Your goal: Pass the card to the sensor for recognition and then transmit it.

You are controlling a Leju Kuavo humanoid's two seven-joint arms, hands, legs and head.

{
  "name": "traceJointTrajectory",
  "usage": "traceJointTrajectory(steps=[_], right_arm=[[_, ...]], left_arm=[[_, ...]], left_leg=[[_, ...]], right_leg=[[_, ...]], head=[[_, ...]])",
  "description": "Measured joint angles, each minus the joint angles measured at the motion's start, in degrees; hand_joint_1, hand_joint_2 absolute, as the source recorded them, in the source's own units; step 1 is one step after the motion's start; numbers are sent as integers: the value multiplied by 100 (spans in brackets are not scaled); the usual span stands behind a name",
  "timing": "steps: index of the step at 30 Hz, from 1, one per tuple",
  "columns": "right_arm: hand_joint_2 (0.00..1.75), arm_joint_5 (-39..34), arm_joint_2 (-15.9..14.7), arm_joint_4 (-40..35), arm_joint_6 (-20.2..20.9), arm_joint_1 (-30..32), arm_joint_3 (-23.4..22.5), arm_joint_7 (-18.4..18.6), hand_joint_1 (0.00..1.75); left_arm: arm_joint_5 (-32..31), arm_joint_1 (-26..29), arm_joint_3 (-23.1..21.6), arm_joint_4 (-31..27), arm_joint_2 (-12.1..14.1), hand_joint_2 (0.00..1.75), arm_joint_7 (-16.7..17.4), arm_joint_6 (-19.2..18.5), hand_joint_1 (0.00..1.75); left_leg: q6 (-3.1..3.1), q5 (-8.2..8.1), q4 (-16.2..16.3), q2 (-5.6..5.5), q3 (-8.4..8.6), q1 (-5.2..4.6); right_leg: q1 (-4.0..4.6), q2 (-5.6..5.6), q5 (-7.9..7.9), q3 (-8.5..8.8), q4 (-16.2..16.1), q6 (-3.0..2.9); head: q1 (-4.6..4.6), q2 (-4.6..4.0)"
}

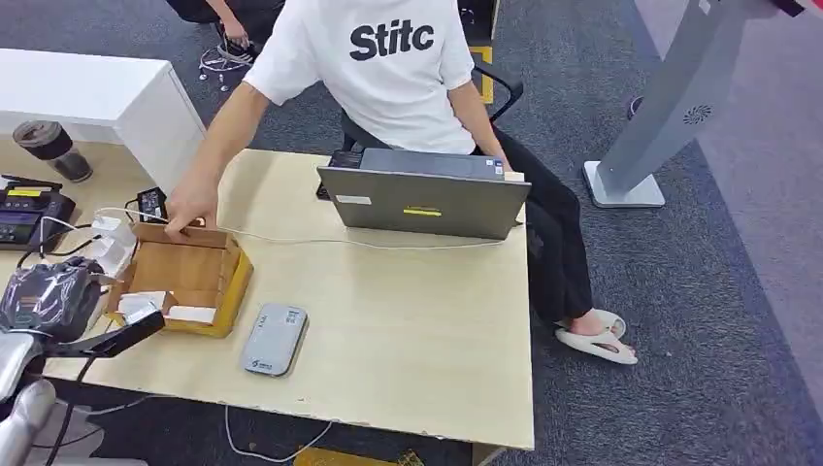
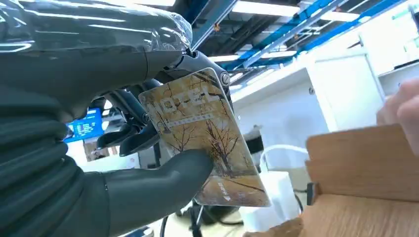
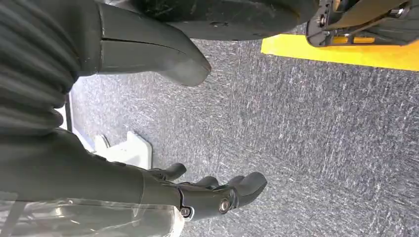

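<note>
My left hand (image 2: pixel 148 128) pinches a card (image 2: pixel 205 143) printed with bare trees between the thumb and the dark fingers. In the head view the left hand (image 1: pixel 58 296) is at the table's left edge, with the card (image 1: pixel 141 309) just off the left side of the wooden box (image 1: pixel 184 277). The grey card sensor (image 1: pixel 275 339) lies flat on the table, to the right of the box and apart from the card. My right hand (image 3: pixel 197 197) hangs over grey carpet, fingers spread and holding nothing.
A person in a white shirt sits behind the table, one hand (image 1: pixel 191 209) on the box's far rim. A grey laptop (image 1: pixel 422 201) sits at the back with a white cable. Phone (image 1: pixel 29 216), cup (image 1: pixel 50 148) and charger (image 1: pixel 115 238) stand left.
</note>
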Motion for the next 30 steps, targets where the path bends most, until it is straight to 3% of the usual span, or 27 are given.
traceJointTrajectory(steps=[12,25,30], right_arm=[[175,7,0,0,2,-1,0,-2,0],[175,98,0,0,0,-5,33,33,0],[175,105,0,0,-11,-8,37,63,0]], left_arm=[[15,-456,-13,-125,57,175,53,164,175],[-63,-1347,-155,-123,55,175,247,138,175],[13,-1706,-253,-116,48,175,382,-94,175]], left_leg=[[0,0,1,2,1,0],[-2,4,2,7,1,0],[-2,4,2,9,-1,0]], right_leg=[[0,3,2,-3,0,-1],[0,11,4,-6,1,-3],[0,13,4,-7,1,-3]], head=[[2,0],[2,0],[2,0]])
